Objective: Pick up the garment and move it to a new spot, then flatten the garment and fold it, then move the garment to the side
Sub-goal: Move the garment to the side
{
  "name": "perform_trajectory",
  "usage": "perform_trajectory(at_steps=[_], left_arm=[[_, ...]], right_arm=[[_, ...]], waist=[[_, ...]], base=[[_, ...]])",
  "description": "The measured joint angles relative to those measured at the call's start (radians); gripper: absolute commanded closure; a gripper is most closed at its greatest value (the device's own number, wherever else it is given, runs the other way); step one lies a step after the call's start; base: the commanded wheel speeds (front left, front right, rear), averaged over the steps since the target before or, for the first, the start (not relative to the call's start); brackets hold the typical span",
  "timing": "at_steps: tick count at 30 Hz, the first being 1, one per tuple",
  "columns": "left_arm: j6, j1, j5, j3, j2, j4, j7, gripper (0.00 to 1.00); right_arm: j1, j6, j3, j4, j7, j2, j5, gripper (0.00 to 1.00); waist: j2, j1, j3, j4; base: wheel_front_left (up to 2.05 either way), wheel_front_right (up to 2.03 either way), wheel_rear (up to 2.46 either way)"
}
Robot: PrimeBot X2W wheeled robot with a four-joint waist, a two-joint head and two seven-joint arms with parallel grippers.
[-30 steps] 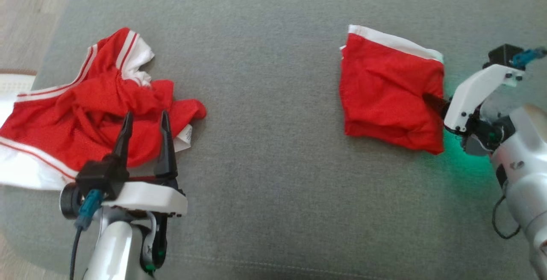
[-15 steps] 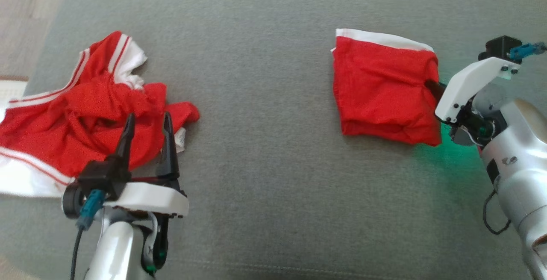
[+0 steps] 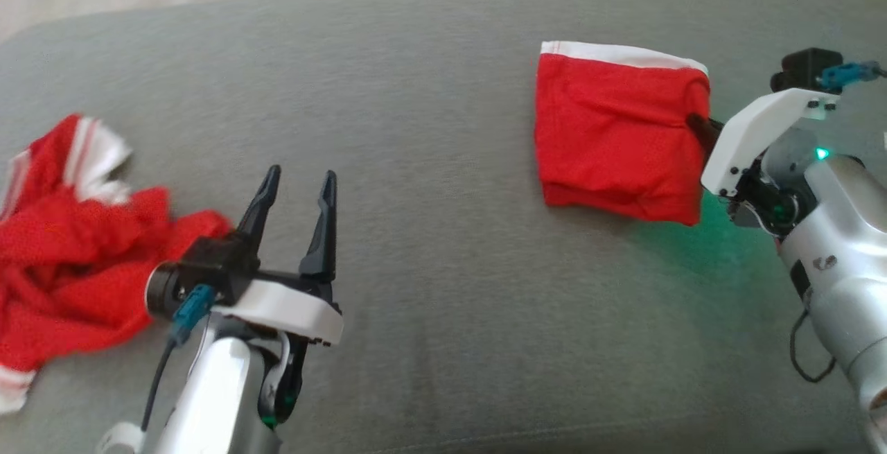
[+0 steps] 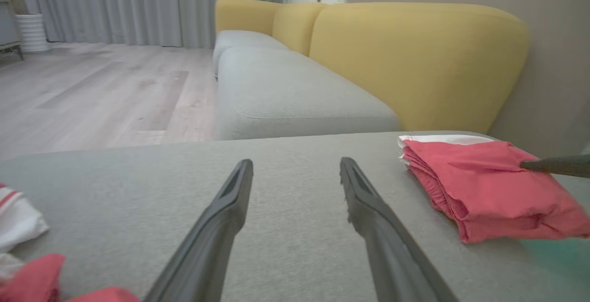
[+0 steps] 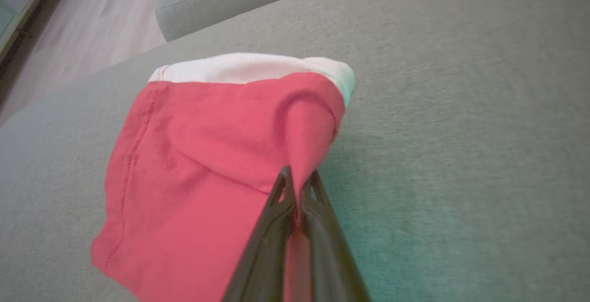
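Right tool [image 5: 299, 177] pinches folded red, white-banded mesh garment [image 3: 613, 142] on grey fabric cushion [image 3: 429, 93]; left tool [image 3: 299, 180] wide open.

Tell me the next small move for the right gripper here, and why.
Probably drag the folded garment sideways across the cushion: the right gripper is shut on a pinch of its edge, the fold looks finished, and the left gripper hangs open, clear of it.

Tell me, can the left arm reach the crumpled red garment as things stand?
Probably yes. The left gripper is open and empty, and the crumpled red garment lies just to its left on the grey cushion, with nothing between them. It would have to swing left.
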Motion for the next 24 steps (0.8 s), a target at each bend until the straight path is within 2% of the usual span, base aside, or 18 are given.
perform_trajectory(at_steps=[6, 13, 19, 24], left_arm=[[-0.008, -0.015, 0.006, -0.011, 0.0, 0.018, 0.0, 0.0], [-0.009, -0.048, 0.005, -0.072, 0.0, 0.041, 0.0, 0.0], [-0.007, -0.086, 0.005, -0.101, -0.002, 0.052, 0.0, 0.0], [0.002, -0.121, 0.005, -0.105, -0.002, 0.062, 0.0, 0.0]], right_arm=[[0.0, 0.0, 0.046, -0.025, -0.022, -0.002, 0.021, 1.0], [-0.001, 0.0, 0.104, -0.039, -0.047, -0.023, 0.051, 1.0], [-0.036, 0.0, 0.162, -0.056, -0.074, -0.056, 0.059, 1.0], [-0.147, 0.0, 0.213, -0.054, -0.078, -0.118, 0.051, 1.0]], waist=[[0.0, 0.0, 0.003, -0.09], [0.0, 0.0, 0.017, -0.187], [0.0, 0.0, 0.071, -0.194], [0.0, 0.0, 0.138, -0.175]], base=[[0.0, 0.0, 0.0], [0.0, 0.0, 0.0], [0.0, 0.0, 0.0], [0.0, 0.0, 0.0]])
